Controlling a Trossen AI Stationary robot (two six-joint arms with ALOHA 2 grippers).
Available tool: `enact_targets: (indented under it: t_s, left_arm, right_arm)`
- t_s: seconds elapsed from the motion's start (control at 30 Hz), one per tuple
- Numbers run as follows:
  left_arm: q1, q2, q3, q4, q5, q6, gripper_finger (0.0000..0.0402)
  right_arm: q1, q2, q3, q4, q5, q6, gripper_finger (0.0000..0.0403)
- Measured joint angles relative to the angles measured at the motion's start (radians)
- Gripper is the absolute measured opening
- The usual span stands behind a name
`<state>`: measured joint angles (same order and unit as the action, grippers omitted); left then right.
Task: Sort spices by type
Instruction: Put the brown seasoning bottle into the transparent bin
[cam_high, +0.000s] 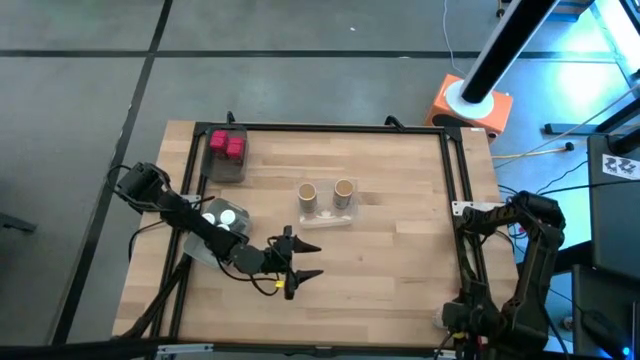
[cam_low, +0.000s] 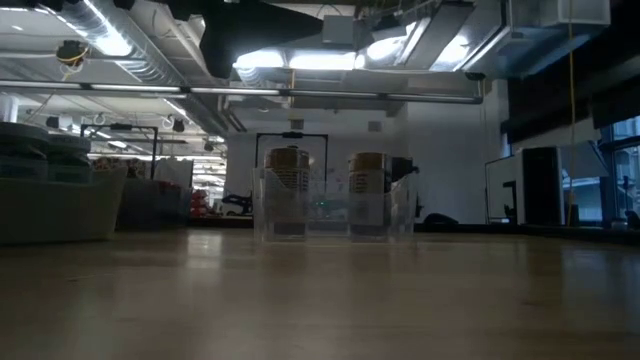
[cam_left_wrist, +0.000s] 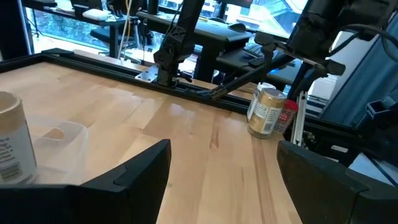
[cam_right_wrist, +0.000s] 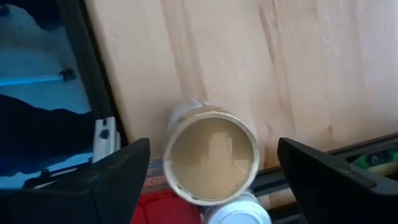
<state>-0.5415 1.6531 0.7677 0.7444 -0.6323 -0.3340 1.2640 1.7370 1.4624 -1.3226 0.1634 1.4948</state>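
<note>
Two tan cylinders with cork-coloured tops (cam_high: 325, 193) stand in a clear tray mid-table, also in the low view (cam_low: 290, 190). Red jars (cam_high: 227, 147) sit in a tray at the far left. White-capped jars (cam_high: 225, 216) sit in a tray under the left arm. My left gripper (cam_high: 308, 261) hovers open over bare wood, near of the tan tray; its own view shows it too (cam_left_wrist: 224, 155). My right gripper (cam_right_wrist: 214, 144) is open at the table's near right corner, fingers either side of a tan cylinder (cam_right_wrist: 211, 158) without touching. A red jar (cam_right_wrist: 165, 208) and a white cap (cam_right_wrist: 239, 214) stand beside that cylinder.
A black metal frame (cam_high: 455, 170) rims the table. The tan cylinder and red jar by the right gripper show in the left wrist view (cam_left_wrist: 267, 111). An orange base with a dark pole (cam_high: 472, 100) stands beyond the far right corner. Bare wood (cam_high: 390, 270) lies between the arms.
</note>
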Motion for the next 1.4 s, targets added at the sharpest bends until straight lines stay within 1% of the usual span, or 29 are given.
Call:
enact_targets:
  t_s: [0.37, 0.53, 0.8, 1.0, 1.1, 1.23, 1.4]
  left_arm:
    - [0.000, 0.000, 0.000, 0.000, 0.000, 0.000, 0.0276]
    - [0.000, 0.000, 0.000, 0.000, 0.000, 0.000, 0.0276]
    - [0.000, 0.000, 0.000, 0.000, 0.000, 0.000, 0.0276]
    - [0.000, 0.000, 0.000, 0.000, 0.000, 0.000, 0.0276]
    - [0.000, 0.000, 0.000, -0.001, 0.000, 0.000, 0.0276]
    - [0.001, 0.000, 0.000, -0.001, 0.000, 0.000, 0.0276]
    - [0.001, 0.000, 0.000, -0.001, 0.000, 0.001, 0.0276]
  right_arm:
    - [0.000, 0.002, -0.017, -0.010, -0.011, 0.008, 0.0353]
    - [0.000, 0.002, -0.080, 0.029, -0.072, 0.020, 0.0353]
    - [0.000, 0.002, -0.141, 0.076, -0.059, 0.019, 0.0353]
    - [-0.001, 0.002, -0.186, 0.150, -0.052, 0.019, 0.0353]
    - [-0.001, 0.002, -0.193, 0.163, -0.047, 0.019, 0.0337]
    - [-0.010, 0.000, -0.193, 0.172, -0.043, 0.019, 0.0285]
    - [-0.026, 0.001, -0.182, 0.178, -0.031, -0.007, 0.0284]
